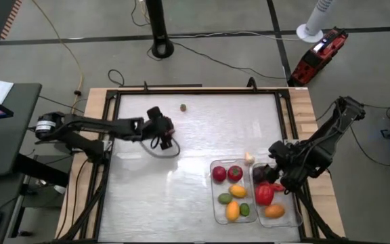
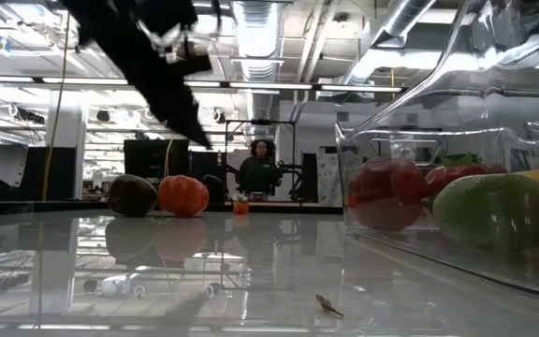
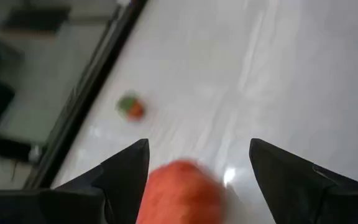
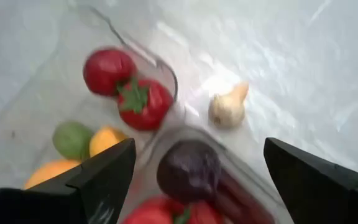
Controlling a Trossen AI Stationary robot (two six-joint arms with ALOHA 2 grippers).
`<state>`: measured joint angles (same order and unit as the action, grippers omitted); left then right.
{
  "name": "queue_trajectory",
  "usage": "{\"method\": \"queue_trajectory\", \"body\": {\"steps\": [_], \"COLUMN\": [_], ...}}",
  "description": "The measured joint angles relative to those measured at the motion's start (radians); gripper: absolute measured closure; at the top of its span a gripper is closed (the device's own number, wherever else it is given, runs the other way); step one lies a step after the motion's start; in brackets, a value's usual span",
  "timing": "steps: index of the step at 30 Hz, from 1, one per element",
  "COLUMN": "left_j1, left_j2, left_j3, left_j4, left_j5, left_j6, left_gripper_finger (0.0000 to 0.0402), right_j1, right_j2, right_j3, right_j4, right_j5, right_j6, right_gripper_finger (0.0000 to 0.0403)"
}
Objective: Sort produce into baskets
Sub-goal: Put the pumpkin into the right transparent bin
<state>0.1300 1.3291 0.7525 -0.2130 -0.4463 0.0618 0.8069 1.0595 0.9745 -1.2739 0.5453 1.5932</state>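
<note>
The counter (image 1: 195, 135) is glossy white inside a black frame on a wooden top, on a grey floor strewn with cables. In the low view the room behind is an open hall with ceiling ducts, and a person (image 2: 262, 168) sits far back.

Two clear baskets stand side by side at the near right, long axes running from near edge to far edge. The left basket (image 1: 215, 203) holds two red fruits, two green and two orange-yellow. The right basket (image 1: 291, 218) holds a dark purple piece (image 4: 188, 168), a red pepper (image 1: 264, 194) and an orange piece (image 1: 274, 211). A white garlic (image 1: 249, 158) lies on the counter just beyond the baskets, tip pointing away from them.

The left end effector (image 1: 162, 141) hangs open over an orange-red tomato (image 3: 179, 193), at mid-left. A small strawberry (image 1: 183, 107) lies alone near the far edge.

The right end effector (image 1: 274, 175) hovers open above the right basket's far end.
</note>
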Motion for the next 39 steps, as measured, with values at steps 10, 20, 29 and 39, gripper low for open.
{"method": "queue_trajectory", "body": {"steps": [10, 20, 29, 39], "left_j1": [0.17, 0.248, 0.236, 0.193], "left_j2": [0.088, 0.275, 0.292, 0.266], "left_j3": [-0.006, 0.001, -0.003, 0.066], "left_j4": [0.056, 0.059, 0.012, -0.032], "left_j5": [0.164, 0.162, 0.146, 0.243], "left_j6": [0.126, 0.086, 0.066, 0.021], "left_gripper_finger": [0.0109, 0.0038, 0.0099, 0.0158], "right_j1": [-0.001, -0.003, -0.003, -0.003], "right_j2": [0.0, 0.001, 0.001, 0.001], "right_j3": [0.0, 0.0, 0.0, 0.0], "right_j4": [0.002, 0.007, 0.01, 0.009], "right_j5": [0.044, 0.07, 0.082, 0.089], "right_j6": [-0.006, -0.032, -0.032, -0.036], "right_gripper_finger": [0.0023, 0.0024, 0.0024, 0.0024]}}
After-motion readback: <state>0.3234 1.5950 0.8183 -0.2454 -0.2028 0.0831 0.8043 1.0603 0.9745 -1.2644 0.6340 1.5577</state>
